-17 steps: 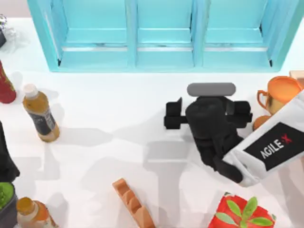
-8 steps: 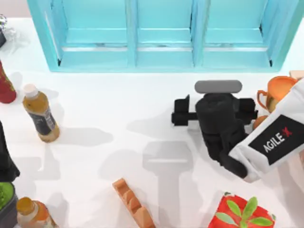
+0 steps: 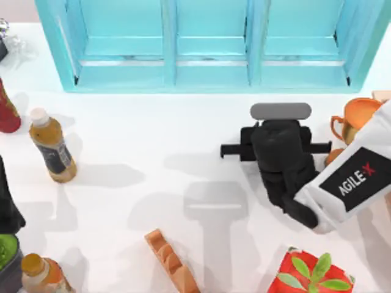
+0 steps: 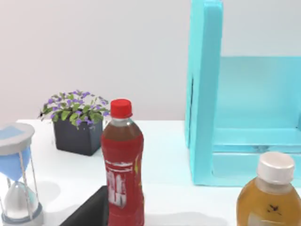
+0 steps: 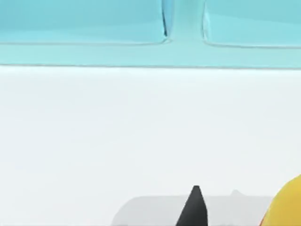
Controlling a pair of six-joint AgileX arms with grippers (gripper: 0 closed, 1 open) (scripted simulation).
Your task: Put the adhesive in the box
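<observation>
My right gripper hangs over the table's right half, just in front of the turquoise box. Its fingers have drawn in and stand shut on the adhesive, which lies hidden under the wrist from above. In the right wrist view the adhesive shows as a yellow rounded body at the picture's edge, beside a dark fingertip. The box front lies across the white table beyond them. My left arm stays parked at the table's left edge.
A brown tea bottle and a red drink bottle stand at the left. An orange cup sits right of the gripper. An orange ridged piece and a red leaf-printed carton lie at the front. A potted plant stands far left.
The right gripper moved right and a little toward the box, then stopped. Its fingers then drew inward from wide open. The left arm has not moved.
</observation>
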